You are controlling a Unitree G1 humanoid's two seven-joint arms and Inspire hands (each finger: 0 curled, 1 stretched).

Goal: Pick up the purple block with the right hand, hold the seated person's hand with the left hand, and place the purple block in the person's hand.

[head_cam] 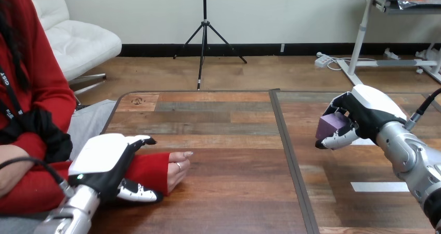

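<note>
At 3 o'clock, the right hand grips the purple block above the worktop; at 8 o'clock, the left hand is open around the person's wrist, resting on the worktop.

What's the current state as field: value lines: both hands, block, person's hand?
left hand: fingers and thumb open around person's red-sleeved wrist
right hand: fingers shut on small purple cube-shaped block, view's right
person's hand: resting on brown wooden table, apart from block
handover: not yet done
</note>
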